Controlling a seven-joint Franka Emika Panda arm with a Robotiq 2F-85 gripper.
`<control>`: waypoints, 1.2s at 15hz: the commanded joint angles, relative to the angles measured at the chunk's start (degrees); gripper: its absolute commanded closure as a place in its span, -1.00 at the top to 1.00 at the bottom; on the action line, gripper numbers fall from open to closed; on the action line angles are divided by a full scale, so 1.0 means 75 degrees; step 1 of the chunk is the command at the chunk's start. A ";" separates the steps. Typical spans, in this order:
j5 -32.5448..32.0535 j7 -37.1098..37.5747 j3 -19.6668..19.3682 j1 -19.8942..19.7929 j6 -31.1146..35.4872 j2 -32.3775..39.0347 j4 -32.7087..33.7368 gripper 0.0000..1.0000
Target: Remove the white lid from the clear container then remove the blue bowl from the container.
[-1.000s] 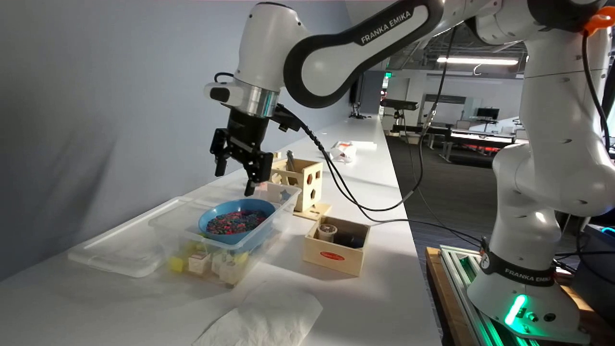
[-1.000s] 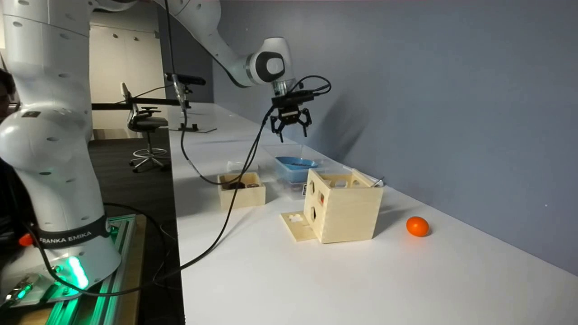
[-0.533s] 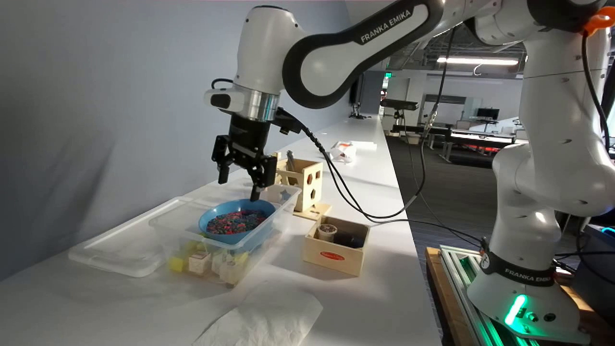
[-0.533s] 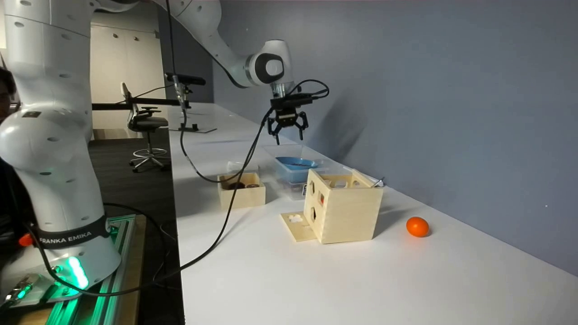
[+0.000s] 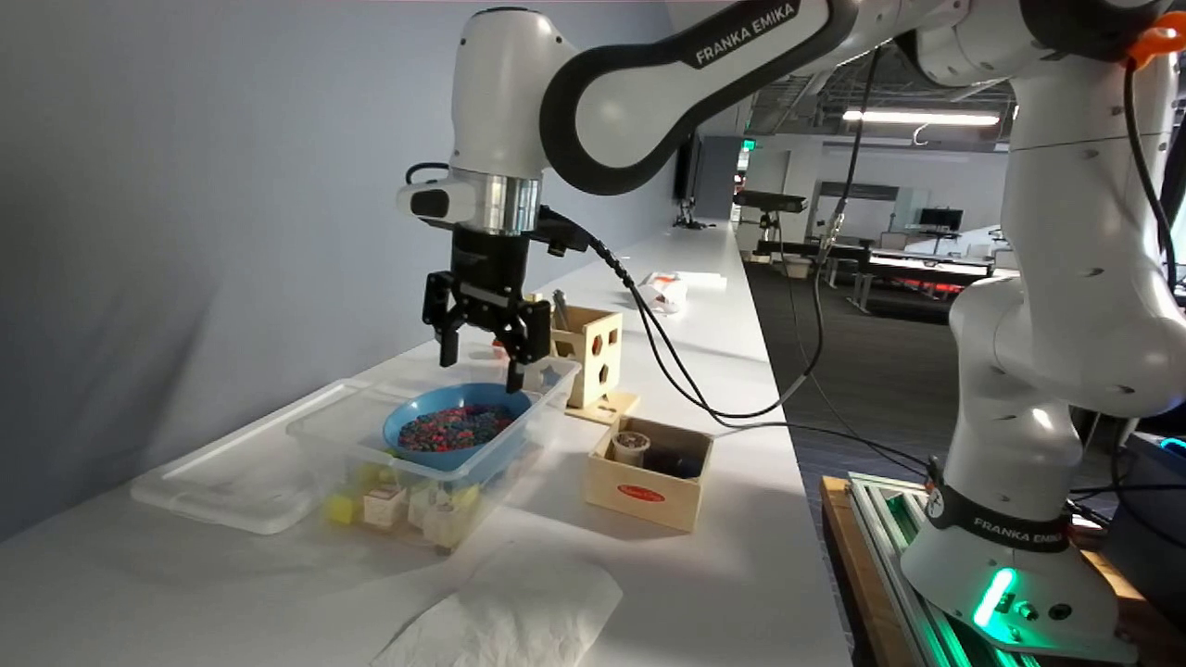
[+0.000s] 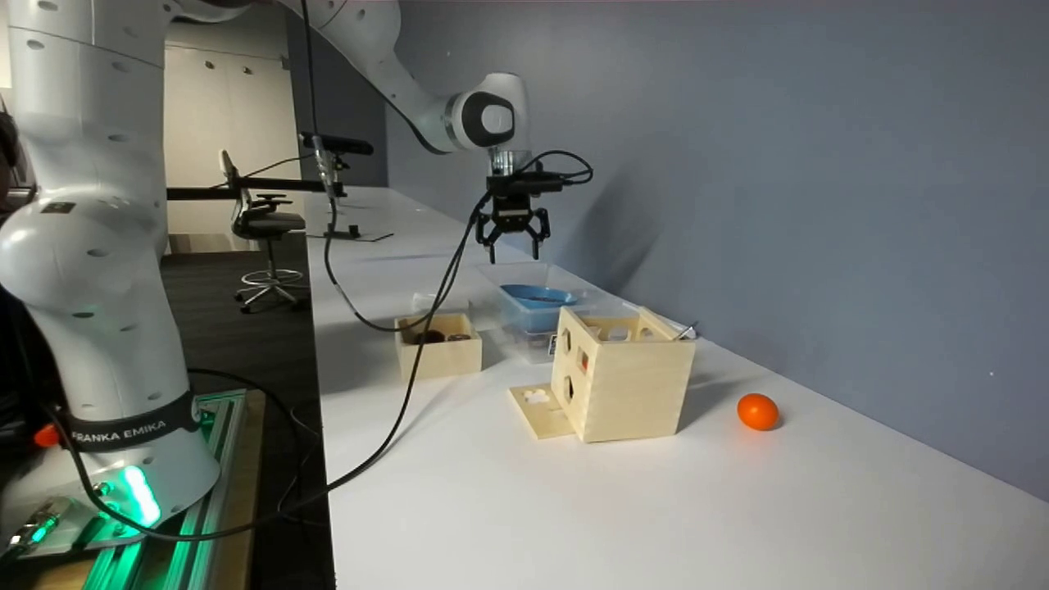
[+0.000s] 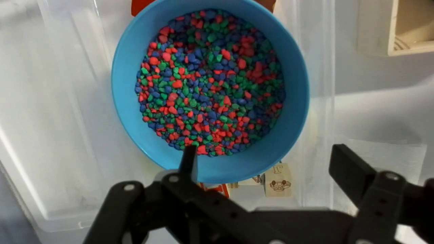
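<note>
The blue bowl (image 5: 460, 393) holds red, green and blue gravel. It sits inside the clear container (image 5: 369, 452), on top of several blocks, and also shows in the wrist view (image 7: 237, 166). The white translucent lid (image 5: 232, 482) lies off the container, flat on the table beside it near the wall. My gripper (image 5: 481, 369) points down, open and empty, above the container. In the wrist view, the left finger (image 7: 188, 161) overlaps the bowl's near rim, and the right finger lies beyond the container's side edge. Neither finger touches the bowl.
A wooden shape-sorter box (image 6: 635, 393) stands close behind the container. A small open wooden box (image 5: 639, 496) stands beside it. An orange ball (image 6: 758, 411) and a white paper sheet (image 5: 519, 611) lie on the table. A grey wall (image 5: 232, 185) runs along the table.
The gripper has come down slightly, shifted right in one exterior view and left in another, and turned more upright. It stays open. The bowl, container and lid have not moved.
</note>
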 commanded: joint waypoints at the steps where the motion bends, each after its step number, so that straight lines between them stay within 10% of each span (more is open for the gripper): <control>1: -0.0025 0.0893 -0.0133 0.0110 -0.0776 0.0156 0.0341 1.00; 7: -0.1479 0.3948 -0.0126 0.0556 -0.2139 0.0283 0.0853 1.00; 15: -0.1348 0.7236 -0.0015 0.1208 -0.4890 0.1471 0.2689 1.00; 18: -0.1030 0.7314 0.0067 0.1299 -0.4283 0.1930 0.3172 1.00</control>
